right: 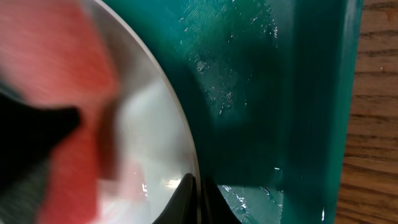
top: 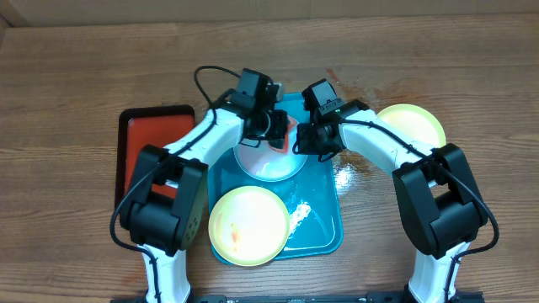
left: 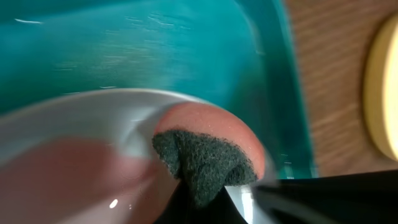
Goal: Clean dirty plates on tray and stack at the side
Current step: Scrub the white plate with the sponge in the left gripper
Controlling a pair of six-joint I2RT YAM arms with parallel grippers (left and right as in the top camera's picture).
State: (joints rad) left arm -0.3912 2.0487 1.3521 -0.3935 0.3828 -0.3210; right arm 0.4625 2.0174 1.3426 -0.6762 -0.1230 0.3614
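The turquoise tray (top: 324, 220) lies mid-table. My right gripper (top: 301, 143) is shut on the rim of the white plate (top: 269, 162) and holds it tilted over the tray's far half. In the right wrist view its fingers (right: 198, 194) pinch the plate's edge (right: 158, 124). My left gripper (top: 274, 130) is shut on a sponge (left: 205, 155), whose red soft side faces the plate (left: 74, 118). A pale yellow plate (top: 248, 225) with a reddish smear lies at the tray's near end. Another pale yellow plate (top: 413, 124) lies on the table to the right.
A smaller red tray (top: 143, 135) with a black rim lies left of the turquoise tray. There are wet patches on the tray floor (right: 249, 56) and on the table beside its right rim (top: 349, 172). Wooden table (right: 376, 124) surrounds it.
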